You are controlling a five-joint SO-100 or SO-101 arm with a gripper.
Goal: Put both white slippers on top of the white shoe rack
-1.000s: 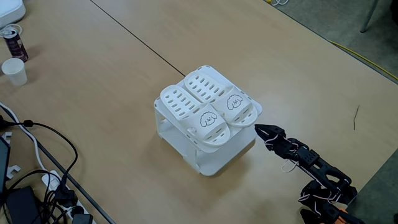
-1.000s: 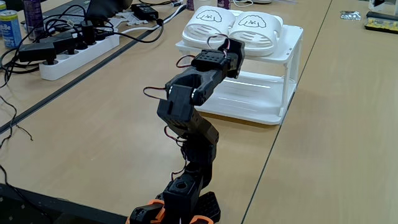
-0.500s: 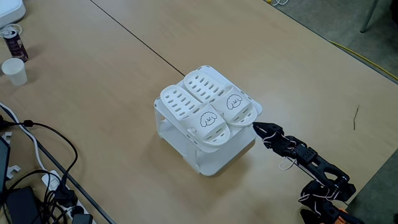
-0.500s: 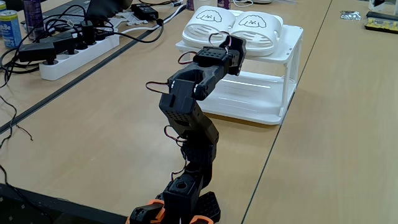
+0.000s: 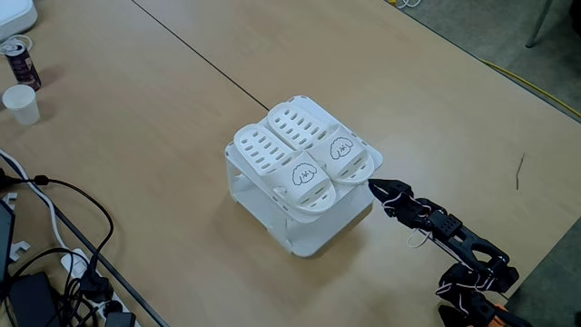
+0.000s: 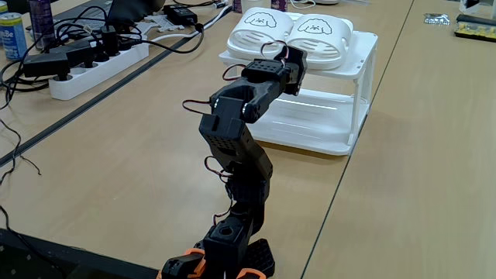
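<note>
Both white slippers (image 5: pixel 295 154) (image 6: pixel 291 29) lie side by side on the flat top of the white shoe rack (image 5: pixel 304 232) (image 6: pixel 356 93), dog-face ends toward the arm, mid-desk (image 5: pixel 163 100). Black gripper (image 5: pixel 374 186) hangs just beside the rack's near corner, jaws look pressed together, empty. Power strip (image 6: pixel 97 58) sits near the desk's left edge.

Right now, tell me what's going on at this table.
A small black robot arm is working at a white shoe rack on a wooden table. Both white slippers already lie side by side on the rack's flat top, their dog-face drawings toward the arm. The arm's hand is just off the rack's near corner, beside the slippers, and holds nothing. Its fingers are shut. Cables, a power strip and cups sit off to the side.
</note>
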